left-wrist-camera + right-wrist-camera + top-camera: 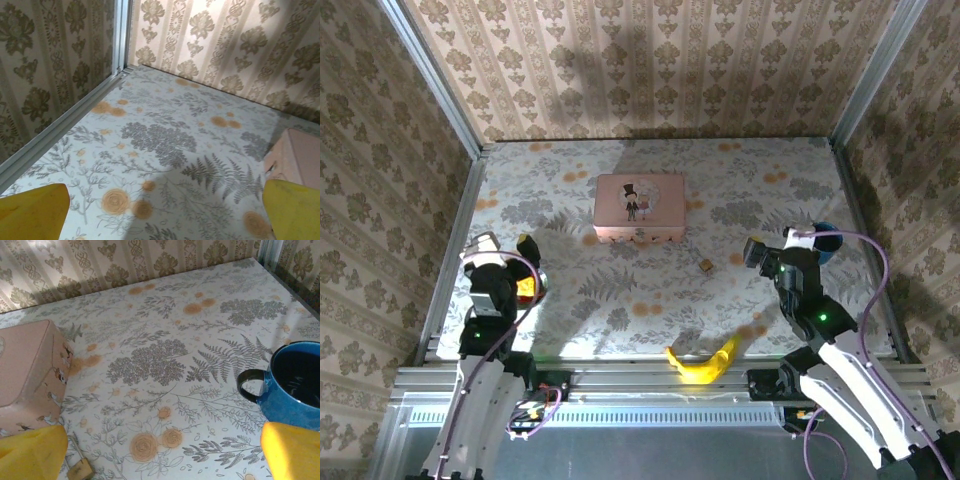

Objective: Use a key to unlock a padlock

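Worktop [570, 300]: floral-print sheet, patterned walls on three sides.

Containers:
- Pink tin [639, 207], rectangular, sits toward the back at centre. Its lid is down, with a cartoon couple printed on top. The contents are hidden. From the right wrist its near corner shows at the left edge; from the left wrist a corner shows at the right edge.
- Blue mug [295, 390] stands upright on the right side, handle pointing toward the centre of the worktop. The inside is dark and I cannot tell whether anything is in it. From above it is partly covered by the right arm.

Padlock [705, 266]: a small brass-coloured block lying loose on the open worktop, in neither container. It is in front of the tin's right corner and apart from it. In the right wrist view it lies just beside the left yellow fingertip [30, 452]. A thin grey sliver [75, 442] runs up from it; I cannot tell whether this is shackle or key.

Banana [702, 362] lies at the near edge, between the two arm bases.

Left tool [163, 212]: yellow pads spread wide, nothing between them, well above the left side of the worktop.

Right tool [160, 452]: pads likewise spread, gripping nothing, between padlock and mug.
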You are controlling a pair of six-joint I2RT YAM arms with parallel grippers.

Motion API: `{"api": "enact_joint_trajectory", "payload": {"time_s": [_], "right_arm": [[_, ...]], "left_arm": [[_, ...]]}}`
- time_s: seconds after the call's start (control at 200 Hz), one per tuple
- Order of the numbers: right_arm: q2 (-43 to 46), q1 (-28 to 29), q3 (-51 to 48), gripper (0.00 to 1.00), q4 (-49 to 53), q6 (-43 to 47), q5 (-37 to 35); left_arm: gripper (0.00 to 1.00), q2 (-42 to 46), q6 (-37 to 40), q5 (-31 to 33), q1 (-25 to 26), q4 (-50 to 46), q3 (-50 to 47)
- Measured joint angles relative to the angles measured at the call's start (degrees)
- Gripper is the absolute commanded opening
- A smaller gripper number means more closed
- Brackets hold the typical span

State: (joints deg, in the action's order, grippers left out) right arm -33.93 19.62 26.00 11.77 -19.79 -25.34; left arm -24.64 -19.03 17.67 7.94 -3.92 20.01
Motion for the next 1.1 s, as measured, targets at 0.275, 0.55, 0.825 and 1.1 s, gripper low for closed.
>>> {"api": "enact_joint_trajectory", "payload": {"time_s": [0.275,0.55,0.825,1.1], "right_arm": [[6.38,-0.11,-14.99,1.00,-16.48,6.10,0.04],[2.49,-0.74,-15.58,1.00,-24.52,16.11,1.81],[-6.93,-5.01,-15.63,1.00,-32.61,22.75,5.68],[-14.86,-11.52,-15.63,1.00,-39.45,22.75,10.45]], "left_arm": [[1.00,-1.27,4.11,0.52,-1.38,8.31,-6.43],[1.00,-8.85,8.83,-2.32,-3.93,21.16,-10.64],[1.00,-22.88,11.34,-9.25,-7.48,34.18,-11.37],[1.00,-33.94,12.63,-15.41,-9.20,45.90,-11.39]]}}
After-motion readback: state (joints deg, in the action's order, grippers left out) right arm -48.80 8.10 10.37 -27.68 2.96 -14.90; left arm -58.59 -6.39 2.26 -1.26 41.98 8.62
